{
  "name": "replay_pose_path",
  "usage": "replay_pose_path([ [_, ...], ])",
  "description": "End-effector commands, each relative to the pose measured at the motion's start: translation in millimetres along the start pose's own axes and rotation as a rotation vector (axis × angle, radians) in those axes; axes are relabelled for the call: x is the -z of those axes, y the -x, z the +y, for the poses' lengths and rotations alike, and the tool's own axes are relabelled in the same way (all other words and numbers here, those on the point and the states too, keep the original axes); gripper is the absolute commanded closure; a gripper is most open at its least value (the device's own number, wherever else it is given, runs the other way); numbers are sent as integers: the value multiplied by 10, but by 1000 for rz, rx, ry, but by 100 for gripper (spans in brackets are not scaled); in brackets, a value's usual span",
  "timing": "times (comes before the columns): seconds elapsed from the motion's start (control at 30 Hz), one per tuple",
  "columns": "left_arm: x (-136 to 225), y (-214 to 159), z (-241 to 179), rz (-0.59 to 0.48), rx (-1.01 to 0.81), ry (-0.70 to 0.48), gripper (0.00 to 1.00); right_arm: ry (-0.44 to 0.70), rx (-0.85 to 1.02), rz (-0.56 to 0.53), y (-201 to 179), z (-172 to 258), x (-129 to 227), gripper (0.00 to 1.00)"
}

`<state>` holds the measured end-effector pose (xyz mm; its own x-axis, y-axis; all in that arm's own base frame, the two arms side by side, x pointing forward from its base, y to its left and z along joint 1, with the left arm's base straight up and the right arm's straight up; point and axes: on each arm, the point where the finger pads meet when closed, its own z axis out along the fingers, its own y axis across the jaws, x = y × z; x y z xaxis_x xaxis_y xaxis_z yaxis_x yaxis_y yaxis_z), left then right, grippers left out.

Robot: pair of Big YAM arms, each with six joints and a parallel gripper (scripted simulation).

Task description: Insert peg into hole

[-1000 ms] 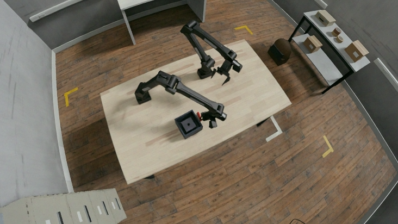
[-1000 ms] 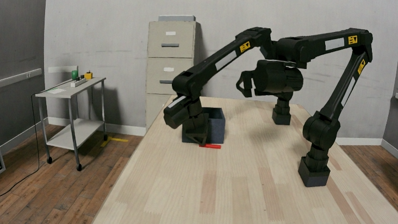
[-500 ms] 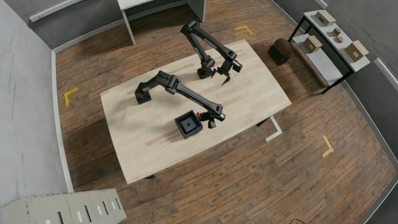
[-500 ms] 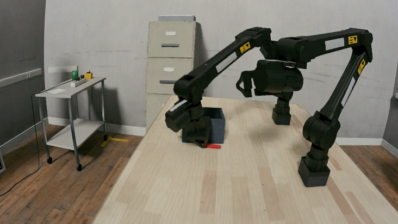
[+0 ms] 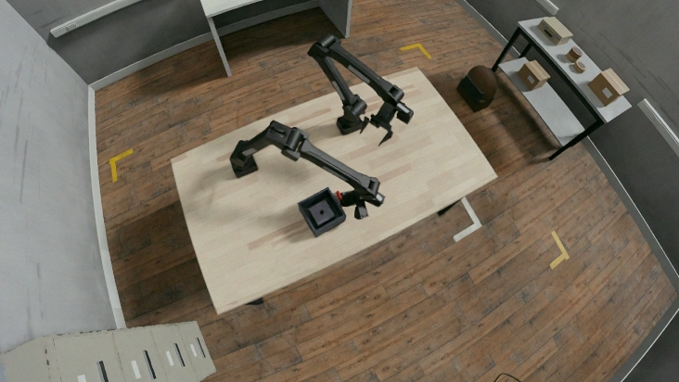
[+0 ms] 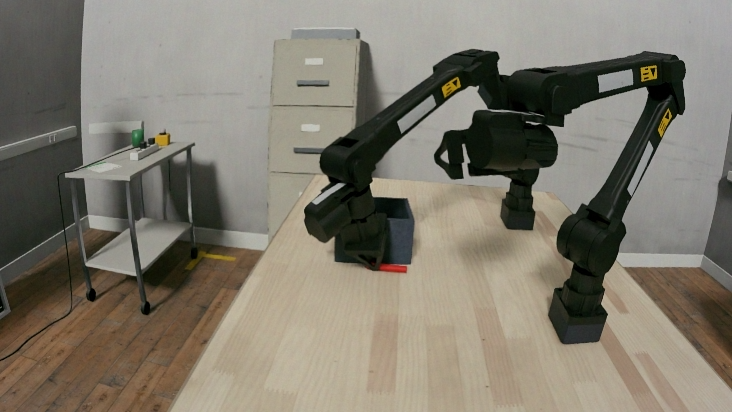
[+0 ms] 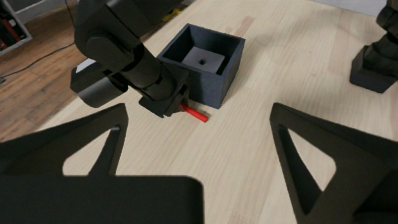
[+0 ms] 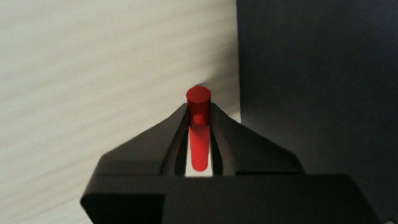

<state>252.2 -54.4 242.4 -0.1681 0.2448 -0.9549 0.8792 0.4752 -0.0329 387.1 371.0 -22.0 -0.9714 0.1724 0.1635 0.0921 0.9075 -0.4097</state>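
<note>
the right hand [image 5: 343, 197] [image 6: 373, 265] [image 7: 184, 107] [image 8: 199, 111], nearer than the wide-open left hand [image 5: 375, 133] [image 6: 449, 162] [image 7: 199, 110], grasps the red peg [image 5: 339, 195] [image 6: 394, 268] [image 7: 195, 113] [image 8: 199, 130] lying on the tabletop [image 5: 265, 213] [image 6: 307, 332] [image 7: 235, 150] [image 8: 100, 75] beside the open box [image 5: 332, 226] [image 6: 402, 240] [image 7: 206, 86] [image 8: 310, 90]. its long axis runs along the wall and would likely need turning upright for the hole [image 5: 321, 211] [image 7: 202, 62].

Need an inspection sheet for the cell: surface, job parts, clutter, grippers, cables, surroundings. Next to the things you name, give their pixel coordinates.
Surface: pale wood tabletop [image 5: 265, 204] [image 6: 317, 327], flat.
Job's things: red peg [image 6: 393, 268] [image 7: 196, 113] [image 8: 199, 135] outside the open box [image 5: 313, 231] [image 6: 402, 235] [image 7: 200, 82]; plate hole [image 5: 321, 211] [image 7: 202, 62] unfilled.
Clutter: nothing seen.
Grippers: right end effector [image 8: 199, 112] shut on the peg; left end effector [image 5: 376, 132] [image 7: 200, 112] open.
Cables: black cable [image 6: 65, 225] off the wheeled cart [image 6: 132, 225], down to the floor.
Surroundings: filing cabinet [image 6: 313, 115], shelf unit [image 5: 575, 138].
</note>
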Motion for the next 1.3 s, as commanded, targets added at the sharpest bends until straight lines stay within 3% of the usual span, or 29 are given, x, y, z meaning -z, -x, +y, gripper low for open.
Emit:
replay_pose_path([
  [0.0,51,168,99,-4,-55,14,0,54,-12,-39,46,-42,425,93],
  [0.23,51,168,99,-4,-55,14,0,48,2,-41,-46,-217,675,93],
  [0.4,51,168,99,-4,-55,14,0,91,58,-120,-164,-173,649,93],
  [0.5,51,168,99,-4,-55,14,0,161,110,-220,-216,-132,696,93],
  [0.57,51,168,99,-4,-55,14,0,161,110,-220,-216,-132,696,93],
  [1.0,51,168,99,-4,-55,14,0,566,411,-795,-539,104,954,93],
  [1.07,51,168,99,-4,-55,14,0,622,439,-873,-529,111,979,93],
  [1.17,51,168,99,-4,-55,14,0,638,472,-905,-539,171,874,93],
  [1.27,51,168,99,-4,-55,14,0,753,538,-1064,-632,186,1062,93],
])
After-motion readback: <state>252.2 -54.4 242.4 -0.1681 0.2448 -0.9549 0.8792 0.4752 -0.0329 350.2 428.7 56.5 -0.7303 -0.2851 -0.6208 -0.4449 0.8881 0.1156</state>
